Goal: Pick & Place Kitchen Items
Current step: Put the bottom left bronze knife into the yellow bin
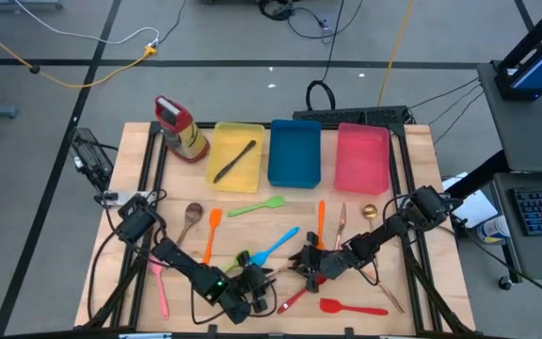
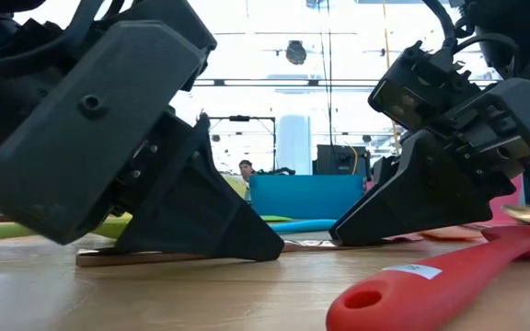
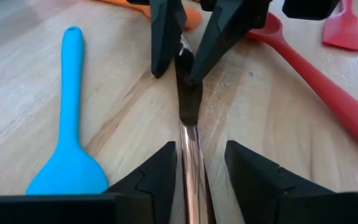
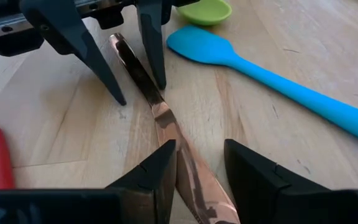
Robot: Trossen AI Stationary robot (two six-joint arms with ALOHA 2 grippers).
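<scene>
A thin copper-coloured metal utensil [image 3: 190,106] lies flat on the table near its front edge, and also shows in the right wrist view [image 4: 157,106]. My left gripper [image 3: 201,171] is open and down at the table, one finger on each side of one end. My right gripper [image 4: 197,168] is open, facing it, and straddles the other end. In the high view the left gripper [image 1: 260,290] and right gripper [image 1: 302,266] stand close together. A blue spatula [image 3: 70,143] lies beside them. My left gripper has the utensil's shaft [image 3: 191,155] between its fingers, slanting down along it; I cannot tell whether either finger touches it. My right gripper has the shaft running close along the inner side of one finger [image 4: 166,158]; I cannot tell whether it touches.
A red spoon [image 3: 328,93], a red spatula [image 1: 351,306] and a green spoon [image 4: 207,9] lie close by. Orange [image 1: 213,234], pink [image 1: 161,287] and wooden [image 1: 191,218] utensils lie scattered. Yellow [image 1: 216,141], blue [image 1: 294,174] and pink [image 1: 360,179] trays and a bottle [image 1: 182,127] stand at the far side.
</scene>
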